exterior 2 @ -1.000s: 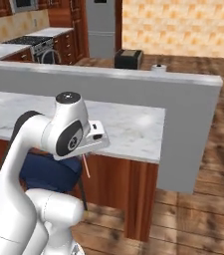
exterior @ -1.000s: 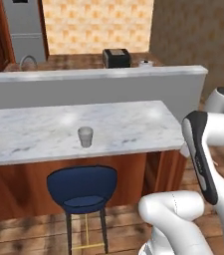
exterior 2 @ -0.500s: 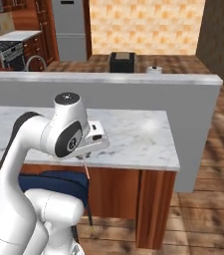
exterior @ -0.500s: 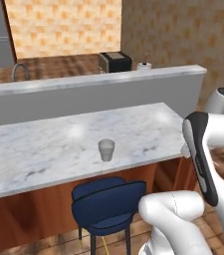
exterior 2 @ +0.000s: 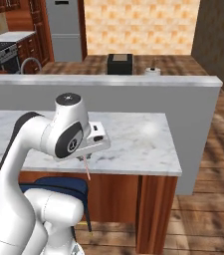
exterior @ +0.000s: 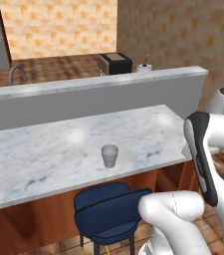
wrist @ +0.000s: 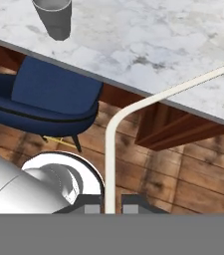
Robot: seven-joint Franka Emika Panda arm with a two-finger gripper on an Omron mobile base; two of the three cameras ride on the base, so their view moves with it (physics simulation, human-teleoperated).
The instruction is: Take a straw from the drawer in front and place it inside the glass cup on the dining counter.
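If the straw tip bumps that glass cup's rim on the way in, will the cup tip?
Possibly. The glass cup looks small and light, tapers to a narrow base and stands free on smooth marble, so it may slide or tip. The straw, pinched by the gripper, shows a bend, so it would probably flex first.

Bare marble around glass cup [exterior: 109, 155]

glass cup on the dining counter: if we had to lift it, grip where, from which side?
Probably the glass cup by its upper wall, coming in level over the front edge of the dining counter. It stands upright and tapers towards its base, so the wider top should resist slipping through the fingers. The raised grey ledge blocks the far side.
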